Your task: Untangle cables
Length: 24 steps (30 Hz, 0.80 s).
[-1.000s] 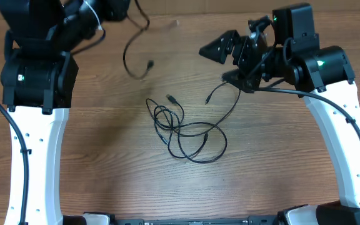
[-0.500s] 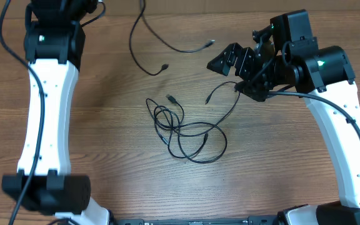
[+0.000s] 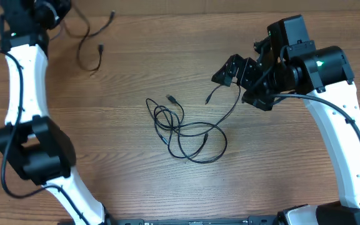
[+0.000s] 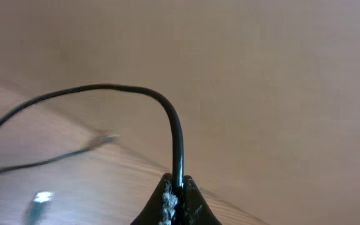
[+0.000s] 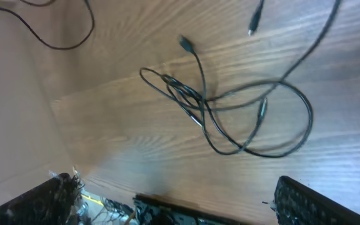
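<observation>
A loose tangle of thin black cables lies mid-table, with plug ends at its upper left and upper right. It also shows in the right wrist view. A separate black cable trails at the far top left. My left gripper is shut on that cable; the left wrist view shows the cord pinched between the fingertips, with a silvery plug beyond. My right gripper is open and empty, just right of the tangle's upper-right end; its fingers stand wide apart.
The table is brown wood. White arm links run down the left and right sides. The table's front edge with dark hardware shows in the right wrist view.
My left arm has swung to the far top left, dragging the separate cable from the top middle to the corner. My right gripper has shifted slightly right and down. The tangle has not moved.
</observation>
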### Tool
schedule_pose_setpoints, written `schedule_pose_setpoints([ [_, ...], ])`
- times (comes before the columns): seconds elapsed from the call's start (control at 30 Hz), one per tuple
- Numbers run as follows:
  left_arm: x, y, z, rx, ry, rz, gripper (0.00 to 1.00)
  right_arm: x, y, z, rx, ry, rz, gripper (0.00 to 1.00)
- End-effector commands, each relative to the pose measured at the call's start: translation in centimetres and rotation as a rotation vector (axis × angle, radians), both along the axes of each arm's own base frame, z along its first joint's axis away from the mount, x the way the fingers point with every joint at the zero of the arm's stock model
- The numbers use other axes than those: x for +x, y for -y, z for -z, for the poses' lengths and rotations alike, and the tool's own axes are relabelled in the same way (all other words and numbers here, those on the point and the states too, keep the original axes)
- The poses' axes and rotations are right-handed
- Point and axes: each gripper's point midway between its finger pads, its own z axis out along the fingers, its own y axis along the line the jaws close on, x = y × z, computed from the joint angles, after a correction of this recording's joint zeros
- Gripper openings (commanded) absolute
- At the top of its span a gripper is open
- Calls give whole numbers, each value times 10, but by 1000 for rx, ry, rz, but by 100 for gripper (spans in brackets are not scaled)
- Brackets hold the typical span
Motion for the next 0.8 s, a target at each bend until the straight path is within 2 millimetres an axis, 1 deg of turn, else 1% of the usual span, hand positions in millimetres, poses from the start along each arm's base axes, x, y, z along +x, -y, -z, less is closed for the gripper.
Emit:
schedule_pose_setpoints([
  [0.0,-1,-69,49,62,-61,-74,4,-4,-1,0,-15,2,-16,100],
  [0.07,-7,-103,69,95,-88,-113,4,-4,0,0,-16,-1,-17,100],
  [0.1,-10,-119,76,113,-99,-137,4,-4,0,0,-16,-1,-17,100],
  [0.17,-22,-158,92,160,-131,-204,4,-5,0,0,-17,-4,-16,100],
  [0.2,-29,-174,95,179,-140,-233,4,-5,0,0,-17,-5,-17,100],
  [0.23,-36,-192,97,189,-149,-267,9,-6,0,1,-19,-6,-16,100],
  [0.27,-43,-204,97,199,-154,-289,26,-5,1,1,-25,-6,-13,100],
  [0.3,-50,-218,97,210,-157,-314,59,-5,3,2,-36,-5,-9,100],
  [0.33,-56,-231,96,214,-153,-337,100,-4,5,3,-51,-3,-2,100],
  [0.4,-67,-252,92,215,-139,-372,100,-3,10,6,-77,-1,8,100],
  [0.47,-77,-267,86,208,-120,-385,100,-3,11,6,-83,0,11,100],
  [0.57,-84,-269,82,172,-92,-343,100,-3,11,6,-83,1,11,100],
  [0.6,-84,-265,81,155,-82,-314,98,-3,11,6,-83,0,11,100],
  [0.67,-81,-250,81,114,-71,-242,92,-3,11,6,-83,1,11,100],
  [0.77,-72,-206,82,26,-62,-89,91,-3,11,6,-83,1,11,100],
])
